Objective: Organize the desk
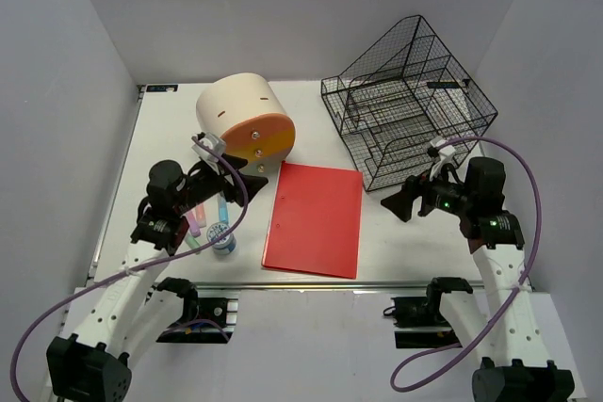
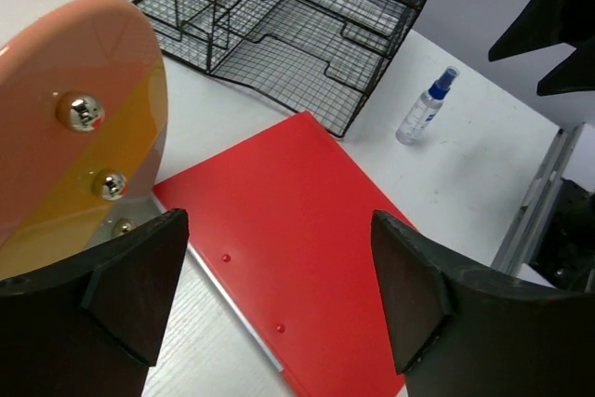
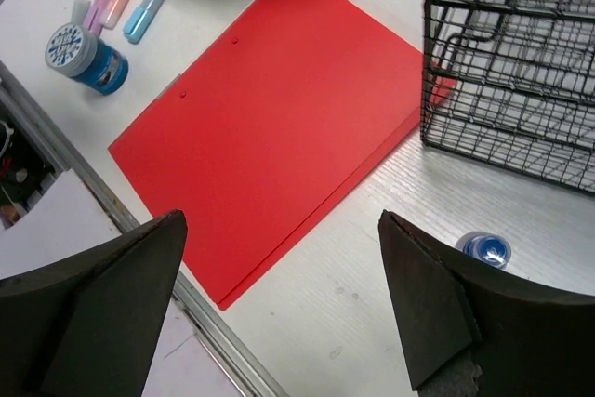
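Overhead, the desk (image 1: 405, 251) filled the middle of the view between white walls, with a red folder (image 1: 314, 219) flat at its centre. Drawer box (image 1: 247, 120) stood at 11 o'clock, mesh rack (image 1: 405, 101) at 2 o'clock. Left gripper (image 2: 279, 225) and right gripper (image 3: 281, 220) hovered, fingers apart, empty.

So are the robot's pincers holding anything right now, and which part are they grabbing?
Nothing is held. The left pincer and the right pincer are both open, with only the red folder and the desk showing between their fingers.
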Robot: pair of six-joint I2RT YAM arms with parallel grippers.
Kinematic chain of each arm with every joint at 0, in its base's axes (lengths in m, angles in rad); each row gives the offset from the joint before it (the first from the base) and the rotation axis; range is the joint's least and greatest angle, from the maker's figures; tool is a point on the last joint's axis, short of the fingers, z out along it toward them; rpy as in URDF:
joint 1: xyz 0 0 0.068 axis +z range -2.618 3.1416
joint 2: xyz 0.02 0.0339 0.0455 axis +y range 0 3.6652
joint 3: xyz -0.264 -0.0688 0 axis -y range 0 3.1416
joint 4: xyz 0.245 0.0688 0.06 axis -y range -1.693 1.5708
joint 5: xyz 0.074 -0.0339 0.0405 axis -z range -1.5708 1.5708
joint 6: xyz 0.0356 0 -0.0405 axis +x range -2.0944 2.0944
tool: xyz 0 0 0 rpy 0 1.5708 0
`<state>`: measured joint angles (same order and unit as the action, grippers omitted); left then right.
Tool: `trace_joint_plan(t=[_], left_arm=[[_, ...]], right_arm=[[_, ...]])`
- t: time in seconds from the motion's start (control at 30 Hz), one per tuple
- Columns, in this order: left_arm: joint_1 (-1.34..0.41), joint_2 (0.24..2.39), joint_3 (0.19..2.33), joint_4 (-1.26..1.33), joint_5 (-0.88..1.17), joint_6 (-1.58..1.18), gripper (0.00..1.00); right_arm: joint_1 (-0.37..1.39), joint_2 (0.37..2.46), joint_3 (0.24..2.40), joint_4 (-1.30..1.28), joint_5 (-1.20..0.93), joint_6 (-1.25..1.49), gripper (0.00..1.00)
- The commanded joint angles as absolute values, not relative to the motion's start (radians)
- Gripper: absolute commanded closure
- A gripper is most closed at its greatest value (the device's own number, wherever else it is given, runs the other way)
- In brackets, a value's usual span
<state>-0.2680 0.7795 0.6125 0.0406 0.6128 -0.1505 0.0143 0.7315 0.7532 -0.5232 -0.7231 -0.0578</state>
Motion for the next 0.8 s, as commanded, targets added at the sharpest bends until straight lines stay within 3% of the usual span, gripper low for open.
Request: trace_joint_plan(t=[0.0,0.23,0.4,0.5,0.67,0.77], left_arm=[[-0.287,0.795,0.627,0.083,0.635,-0.188,0.12],[-0.296,0.798,0.617,0.02,0.591,-0.351,0.34],[-0.305,0.816,0.66,-0.093,0.591,-0.409,0.56],[-0.33,0.821,0.643,-0.123,0.575,-0.448,0.54],[-0.406,0.883,0.607,-0.138,0.496,-0.492,0.26],[-0.492,0.951,0.633,-0.17,0.406,-0.499,0.24]], right_arm=[[0.018,0.709,0.756,-0.512,-0.807,-0.193,0.11],[0.018,0.73,0.703,-0.517,-0.755,-0.23,0.11],[0.029,0.81,0.733,-0.532,-0.772,-0.242,0.11],[0.046,0.839,0.739,-0.537,-0.791,-0.256,0.11],[0.118,0.871,0.684,-0.523,-0.894,-0.298,0.11],[0.158,0.897,0.687,-0.499,-0.882,-0.287,0.11]])
